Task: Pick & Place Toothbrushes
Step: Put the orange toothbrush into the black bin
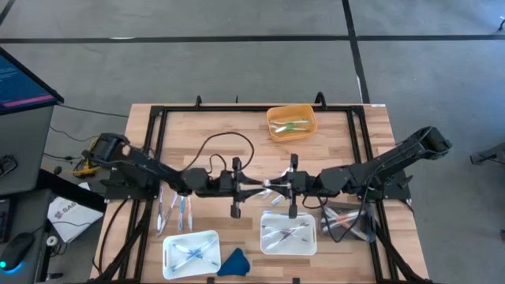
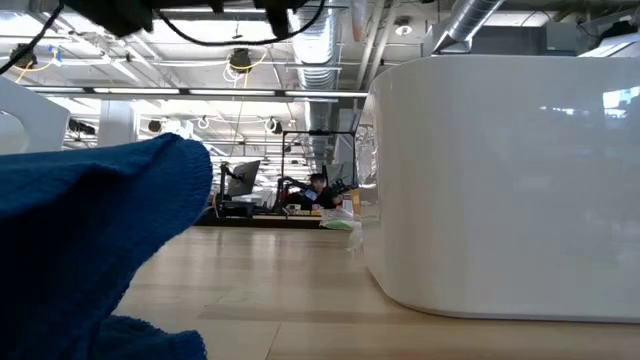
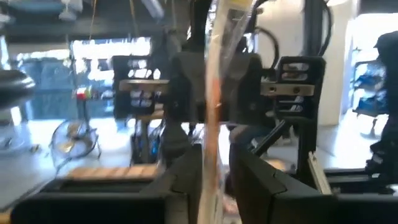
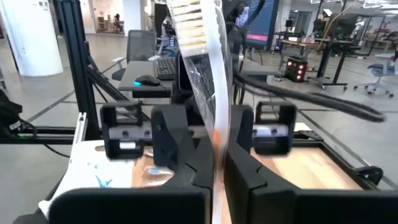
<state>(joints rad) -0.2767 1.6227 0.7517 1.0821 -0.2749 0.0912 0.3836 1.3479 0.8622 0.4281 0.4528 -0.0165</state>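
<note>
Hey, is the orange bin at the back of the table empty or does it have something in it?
Not empty. In the high view, the orange bin holds a few toothbrushes, one with a green accent, lying across its floor.

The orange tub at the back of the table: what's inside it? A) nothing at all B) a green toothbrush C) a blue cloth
B: from above, the orange tub holds a green toothbrush; the blue cloth lies at the table's front edge instead.
</note>
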